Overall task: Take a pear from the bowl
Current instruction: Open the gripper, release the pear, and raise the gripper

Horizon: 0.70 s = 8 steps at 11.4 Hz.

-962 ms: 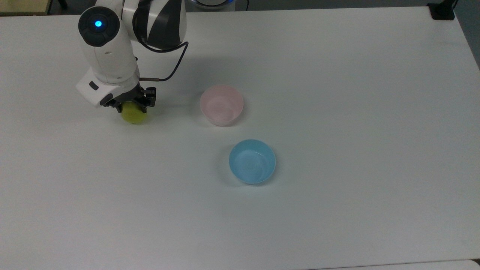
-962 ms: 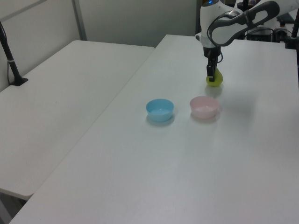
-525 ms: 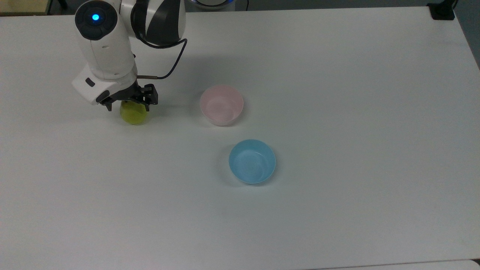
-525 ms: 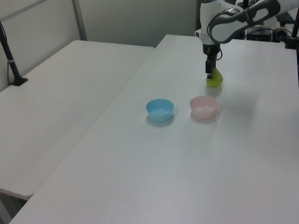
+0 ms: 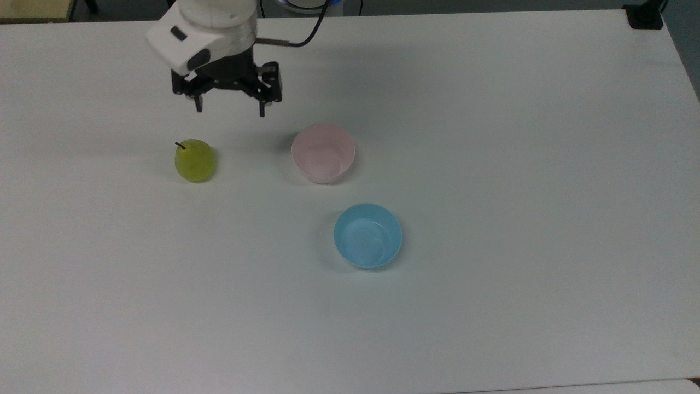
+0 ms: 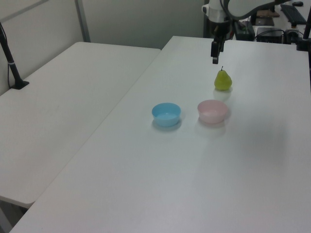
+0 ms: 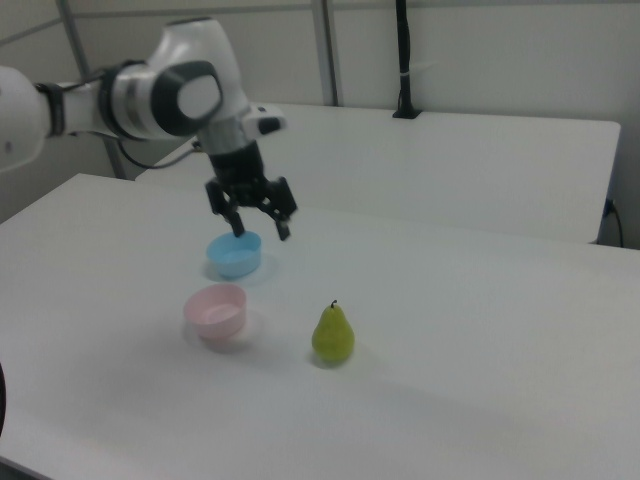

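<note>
The pear [image 5: 194,160] is seen upright on the counter [image 5: 492,164], well apart from the pink bowl [image 5: 323,152]. The hand [image 5: 229,108] is raised above the counter, fingers spread wide, nothing held.

The top view looked straight down on the white table [image 5: 492,328] from overhead. The left view and right view stood low at opposite ends, each looking along it. All three took in the pink bowl [image 5: 323,152], blue bowl [image 5: 367,235] and pear [image 5: 194,160].
</note>
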Motion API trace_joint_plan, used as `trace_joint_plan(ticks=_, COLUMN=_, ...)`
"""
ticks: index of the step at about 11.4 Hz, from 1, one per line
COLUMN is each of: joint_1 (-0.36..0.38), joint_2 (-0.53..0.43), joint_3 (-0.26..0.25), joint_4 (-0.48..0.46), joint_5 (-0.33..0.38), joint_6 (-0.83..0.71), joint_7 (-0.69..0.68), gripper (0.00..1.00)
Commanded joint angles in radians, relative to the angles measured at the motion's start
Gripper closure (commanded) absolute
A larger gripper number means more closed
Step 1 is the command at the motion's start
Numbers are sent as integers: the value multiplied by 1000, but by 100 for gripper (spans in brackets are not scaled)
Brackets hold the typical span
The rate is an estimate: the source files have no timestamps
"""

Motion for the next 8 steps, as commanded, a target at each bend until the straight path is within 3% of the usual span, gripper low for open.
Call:
trace_joint_plan(ticks=1, joint_1=90, joint_2=-108, joint_3=-10, joint_4=-21, joint_5=2, joint_6=-113, joint_7=122, gripper=0)
trace_joint_plan(ticks=3, joint_1=116, joint_2=-134, joint_3=-14, joint_4=-21, joint_5=75, joint_6=-144, joint_7=179, gripper=0)
trace_joint_plan(ticks=8, joint_1=129, joint_2=-151, joint_3=-17, joint_4=-20, joint_5=85, joint_6=-170, joint_7=210, gripper=0)
